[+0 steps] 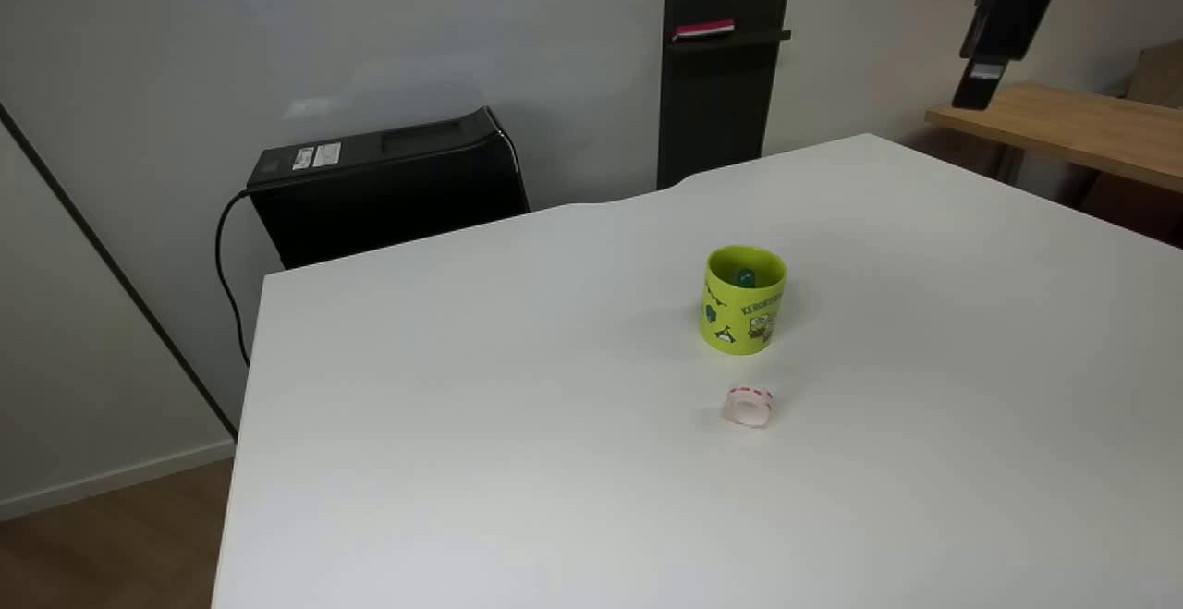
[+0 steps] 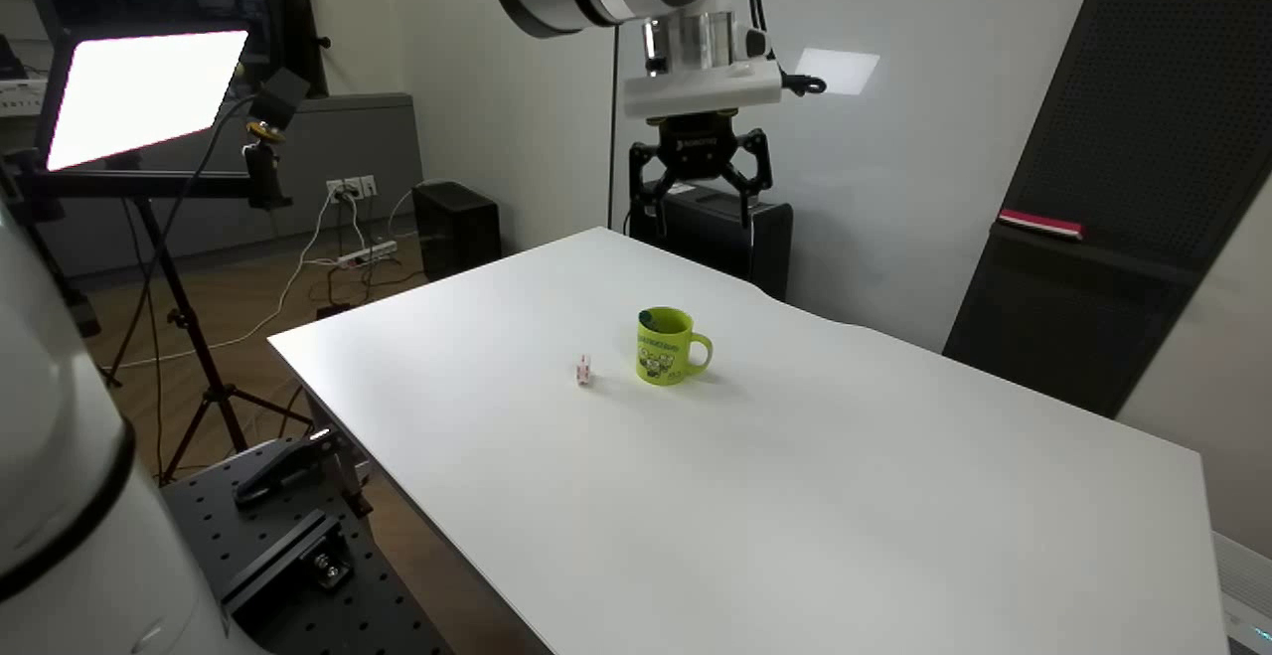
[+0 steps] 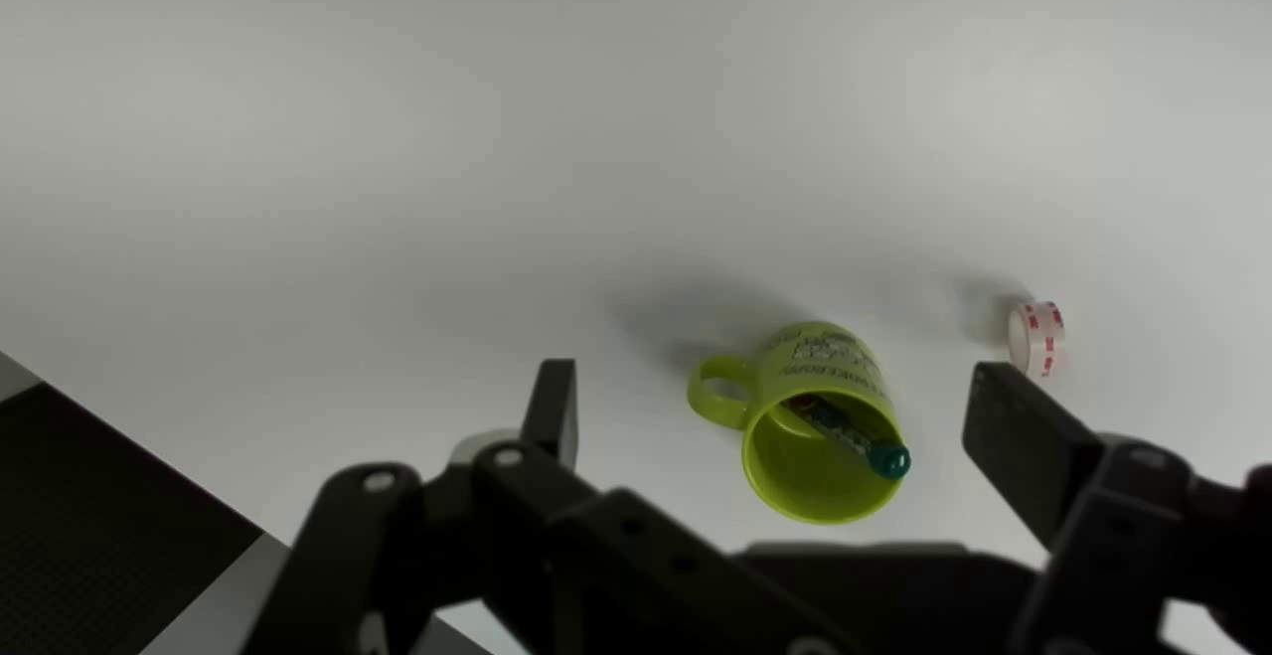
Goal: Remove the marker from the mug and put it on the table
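Mug (image 2: 663, 349): lime green, upright on the white table (image 2: 795, 496), dark print on its side, handle (image 2: 708, 350) attached. Marker (image 3: 845, 432): inside the mug, lying at a slant, its rounded blue-green end up at the rim in the wrist view; lower part darker, shaded, hard to make out. Removal not yet done.

Gripper (image 2: 704, 222): raised above the table, aimed down, well apart from the mug in an exterior view. Jaws set wide; in the wrist view the mug shows in the space between the finger pads (image 3: 1019, 446).

Tape roll (image 1: 749, 421): pale with red marks, resting on the white table near the mug, a gap between the two.

Surroundings, from the exterior views: a black machine (image 1: 388, 188) by the wall (image 1: 573, 64), a light wooden table (image 1: 1063, 119) past the white table's edge, a lit lamp panel (image 2: 149, 98) off to the side.
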You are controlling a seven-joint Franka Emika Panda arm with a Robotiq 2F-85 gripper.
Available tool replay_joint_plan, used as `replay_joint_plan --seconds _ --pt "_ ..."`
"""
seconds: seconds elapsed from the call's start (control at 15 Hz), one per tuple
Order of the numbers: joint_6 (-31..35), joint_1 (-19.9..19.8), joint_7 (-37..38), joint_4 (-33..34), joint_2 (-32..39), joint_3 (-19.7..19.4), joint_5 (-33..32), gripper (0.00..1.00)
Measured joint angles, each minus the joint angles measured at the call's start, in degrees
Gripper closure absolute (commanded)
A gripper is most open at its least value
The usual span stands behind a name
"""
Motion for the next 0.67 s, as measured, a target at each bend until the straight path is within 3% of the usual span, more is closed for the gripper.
replay_joint_plan --seconds 0.67 --pt "20.0 0.4 15.3 -3.6 2.7 2.9 1.0 0.00"
